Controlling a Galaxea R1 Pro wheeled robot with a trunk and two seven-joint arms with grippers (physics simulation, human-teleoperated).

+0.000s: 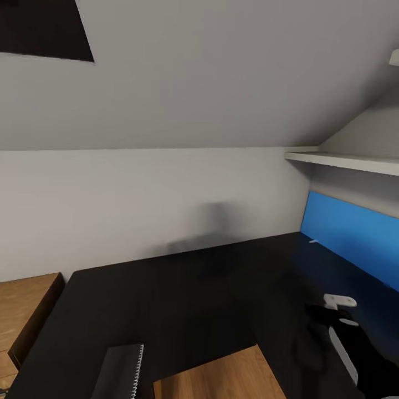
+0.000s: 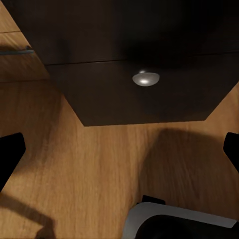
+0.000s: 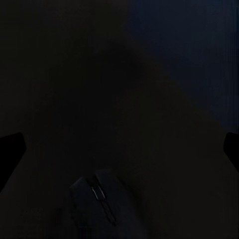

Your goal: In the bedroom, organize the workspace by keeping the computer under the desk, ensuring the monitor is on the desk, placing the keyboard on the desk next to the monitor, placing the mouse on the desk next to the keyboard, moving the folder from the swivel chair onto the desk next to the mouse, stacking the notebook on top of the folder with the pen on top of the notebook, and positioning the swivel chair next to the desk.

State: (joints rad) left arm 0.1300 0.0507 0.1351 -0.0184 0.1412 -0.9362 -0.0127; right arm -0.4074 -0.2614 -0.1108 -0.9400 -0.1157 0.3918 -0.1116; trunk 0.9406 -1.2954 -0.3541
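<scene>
The glossy black desk point(image 1: 183, 288) runs in an L under the wall. A dark grey spiral-bound notebook point(image 1: 124, 368) lies flat near its front left edge. My right arm point(image 1: 339, 332) reaches over the desk's right wing. In the right wrist view the small black mouse point(image 3: 97, 201) rests on the dark desk top, and my right gripper point(image 3: 119, 149) is open above it, both fingertips wide apart and touching nothing. My left gripper point(image 2: 119, 149) is open too, hanging low over the wooden floor in front of a black desk drawer point(image 2: 144, 99) with a round silver knob point(image 2: 146, 78).
A bright blue panel point(image 1: 354, 238) lines the wall behind the desk's right wing, under a white shelf point(image 1: 343, 160). A low light-wood cabinet point(image 1: 27, 310) stands left of the desk. Wooden floor point(image 1: 221, 377) shows in the desk's inner corner. A grey rounded part point(image 2: 174, 224) sits below the left gripper.
</scene>
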